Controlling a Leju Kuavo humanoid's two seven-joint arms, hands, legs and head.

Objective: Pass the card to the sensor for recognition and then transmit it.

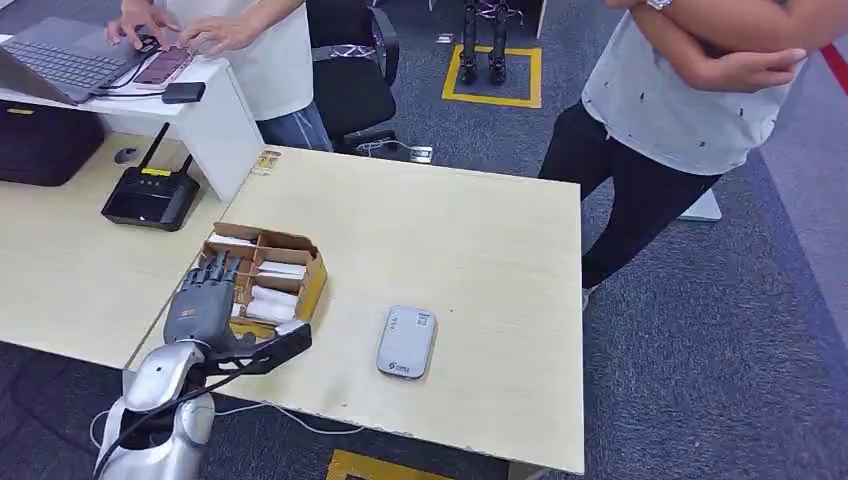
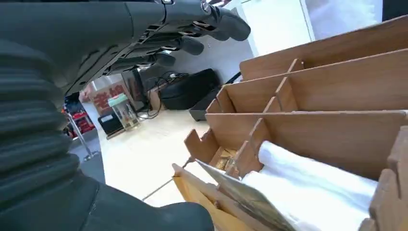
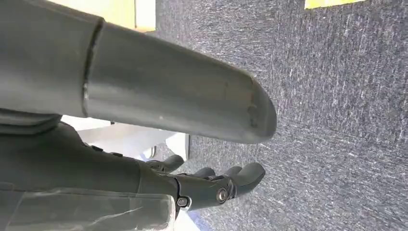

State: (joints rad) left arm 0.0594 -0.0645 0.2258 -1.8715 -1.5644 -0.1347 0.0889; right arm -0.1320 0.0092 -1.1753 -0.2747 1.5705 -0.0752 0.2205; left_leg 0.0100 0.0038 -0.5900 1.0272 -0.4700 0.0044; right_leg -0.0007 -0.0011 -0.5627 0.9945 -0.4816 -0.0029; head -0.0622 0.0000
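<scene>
Far left, back: a person's hands [image 1: 180, 30] rest on a phone beside an open laptop [image 1: 55, 60] on a raised white desk.
Left table: a black router [image 1: 150, 197] with two short antennas sits on the pale wooden tabletop [image 1: 480, 260], near a black case [image 1: 45, 140].
Left hand: the left hand [image 1: 203, 300] hovers over the near-left part of the card box, its dark fingers [image 1: 218, 270] stretched out and slightly apart, pointing away from the robot. It holds nothing. In the left wrist view the hand [image 2: 144, 33] sits above the box dividers without touching them.
Card box: a brown cardboard box [image 1: 310, 270] with dividers stands on the table just right of the hand. White wads [image 1: 272, 305] lie in several compartments; the left wrist view shows white wads [image 2: 308, 187] in the nearest one.
Sensor: a light grey, rounded card reader [image 1: 406, 342] lies flat on the table, right of the box and apart from it, near the front edge.
Right side: a person in a pale shirt and dark trousers [image 1: 690, 110] stands by the table's far right corner with arms folded.
Right hand: the right hand [image 3: 211, 185] hangs over grey carpet, fingers lightly curled with gaps between them, holding nothing.
</scene>
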